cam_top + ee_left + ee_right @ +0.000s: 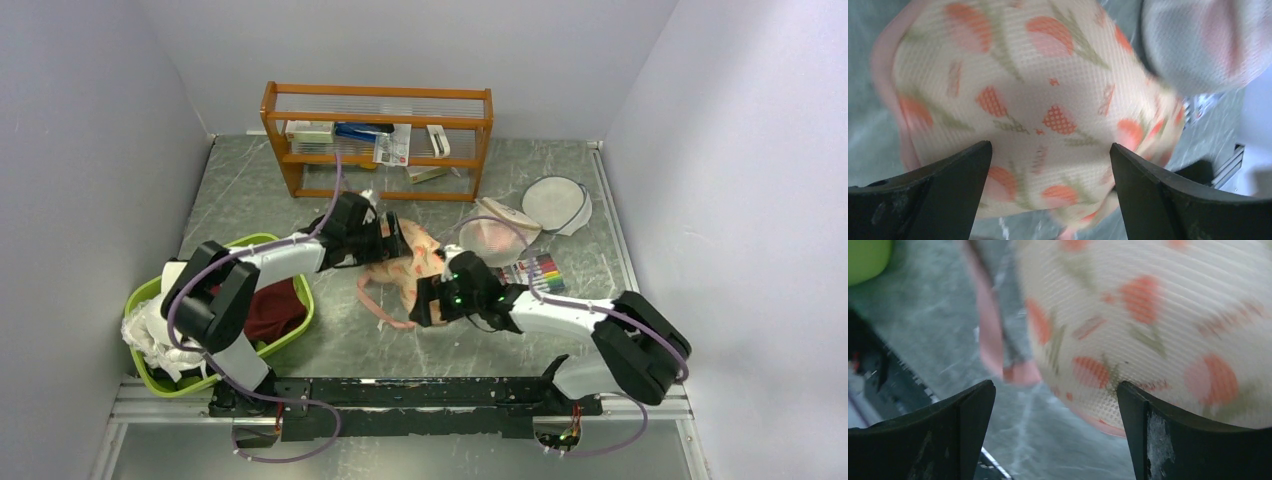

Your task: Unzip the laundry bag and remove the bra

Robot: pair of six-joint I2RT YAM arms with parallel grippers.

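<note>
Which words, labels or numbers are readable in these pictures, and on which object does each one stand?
None can be read.
The printed sheet on the orange shelf: print too small to read.
The marker pack: label too small to read.
The laundry bag: flower pattern only, no text.

Top view: bright, even, diffuse light; soft shadows on surface (330, 350). Wrist views: laundry bag (1048, 100) close, blurred, print smeared.

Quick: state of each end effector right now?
Left end effector: open, holding nothing, at the laundry bag.
Right end effector: open, holding nothing.
</note>
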